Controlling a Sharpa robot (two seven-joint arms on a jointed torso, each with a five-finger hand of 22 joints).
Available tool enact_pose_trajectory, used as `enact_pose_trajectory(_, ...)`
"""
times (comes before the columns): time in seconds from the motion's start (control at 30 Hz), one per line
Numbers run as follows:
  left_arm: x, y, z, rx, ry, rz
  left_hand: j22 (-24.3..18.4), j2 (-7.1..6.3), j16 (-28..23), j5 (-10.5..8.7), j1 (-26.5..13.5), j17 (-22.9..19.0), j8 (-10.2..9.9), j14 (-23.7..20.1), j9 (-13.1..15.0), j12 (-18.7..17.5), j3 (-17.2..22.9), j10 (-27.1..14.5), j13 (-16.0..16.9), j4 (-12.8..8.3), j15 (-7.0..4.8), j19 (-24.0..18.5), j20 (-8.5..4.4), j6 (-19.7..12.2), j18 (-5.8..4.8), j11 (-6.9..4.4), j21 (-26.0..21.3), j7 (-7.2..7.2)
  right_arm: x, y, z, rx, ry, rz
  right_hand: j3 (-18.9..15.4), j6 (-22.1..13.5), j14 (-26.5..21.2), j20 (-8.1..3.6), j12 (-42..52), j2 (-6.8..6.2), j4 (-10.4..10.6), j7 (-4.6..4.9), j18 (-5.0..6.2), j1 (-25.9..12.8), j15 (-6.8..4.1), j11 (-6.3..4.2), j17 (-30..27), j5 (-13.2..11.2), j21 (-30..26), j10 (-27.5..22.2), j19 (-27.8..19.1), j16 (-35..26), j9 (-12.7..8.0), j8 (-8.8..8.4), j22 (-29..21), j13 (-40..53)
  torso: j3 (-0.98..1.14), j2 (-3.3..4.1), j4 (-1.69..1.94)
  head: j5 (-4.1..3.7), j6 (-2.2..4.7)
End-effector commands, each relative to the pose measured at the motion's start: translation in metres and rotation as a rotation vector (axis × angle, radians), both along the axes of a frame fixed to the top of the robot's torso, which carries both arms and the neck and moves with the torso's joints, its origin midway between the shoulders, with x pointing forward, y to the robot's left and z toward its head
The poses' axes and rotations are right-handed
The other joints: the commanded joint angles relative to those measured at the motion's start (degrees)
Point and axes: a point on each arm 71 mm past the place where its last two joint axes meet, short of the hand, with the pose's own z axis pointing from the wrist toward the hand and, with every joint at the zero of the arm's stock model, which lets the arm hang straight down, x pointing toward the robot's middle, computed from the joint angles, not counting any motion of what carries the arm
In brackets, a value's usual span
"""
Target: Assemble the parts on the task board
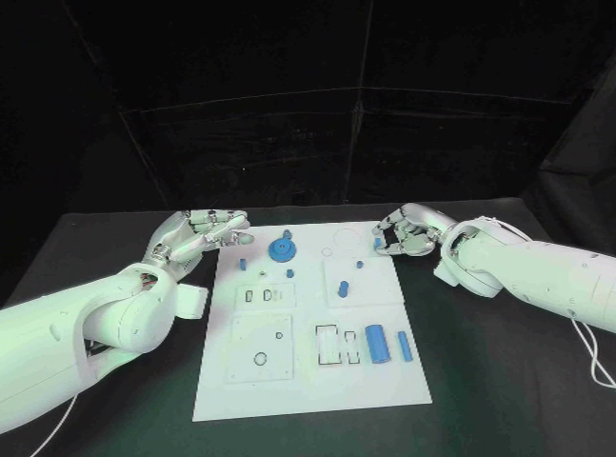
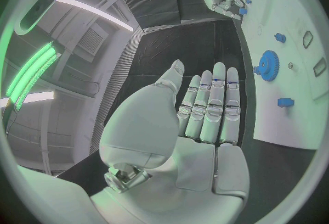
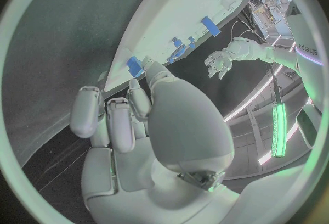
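at the far right corner of the white plastic task board [image 1: 312, 324], a small blue block [image 1: 379, 244] is at the fingertips of the right hand [image 1: 404, 234]; the left hand [image 1: 198, 233] is held open, empty. a loose pinch could drop it.

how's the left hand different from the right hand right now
The left hand holds nothing, its fingers straight and side by side off the board's far left corner; the right hand has its fingers curled in at a small blue part. The left hand hangs over black table; the right hand sits at the white task board's far right corner. Both are silver, on white arms, at the board's far end.
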Motion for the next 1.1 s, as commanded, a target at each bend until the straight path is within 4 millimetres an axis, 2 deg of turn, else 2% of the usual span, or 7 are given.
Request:
enact_pose_trajectory(0.03,-0.0002,-0.0011,0.0014,-0.007,-0.005,-0.01,-0.06,0.48,-0.35,-0.1,-0.04,0.06,-0.34,0.22,-0.06,-0.32,0.01,0.14,-0.07,-0.33,0.03,0.56,0.0,0.14,0.87,0.28,-0.38,0.06,0.0008,0.0018,-0.0009,-0.015,0.017,0.001,-0.33,0.62,3.58,-0.12,-0.1,0.23,0.01,-0.04,-0.78,-0.63,-0.16,0.01,2.5,0.12,-0.36,-0.2,-0.26,-0.24,0.12,0.34,0.0,0.09,0.0,0.01,0.0,0.03,-0.07)
enact_pose_trajectory(0.53,-0.0002,-0.0005,0.0013,-0.006,-0.003,-0.01,-0.09,0.5,-0.42,-0.1,-0.04,0.08,-0.38,0.25,-0.06,-0.37,0.03,0.16,-0.07,-0.4,0.03,0.58,0.0,0.15,0.87,0.27,-0.41,0.06,0.0031,0.0025,-0.0025,-0.038,0.014,-0.032,-0.83,4.11,3.62,-0.62,0.64,1.29,0.05,-0.91,-0.82,-1.84,-0.76,-0.74,2.59,-0.16,-0.26,0.46,0.02,-0.26,0.52,2.2,0.26,0.75,0.04,0.03,-0.05,0.11,-0.13)
enact_pose_trajectory(1.1,-0.0003,-0.0002,0.0013,-0.006,-0.002,-0.011,-0.09,0.5,-0.42,-0.1,-0.04,0.08,-0.38,0.25,-0.06,-0.37,0.03,0.16,-0.07,-0.4,0.03,0.58,0.0,0.15,0.87,0.27,-0.41,0.06,0.0038,0.0055,-0.0032,-0.044,0.012,-0.038,-0.6,5.21,3.67,-0.88,0.89,1.91,-0.16,-1.23,-0.87,-1.82,-1.04,-1.06,2.77,-0.16,-0.19,0.72,0.21,-0.2,0.54,2.73,0.48,1.0,0.05,0.02,-0.08,0.09,-0.21)
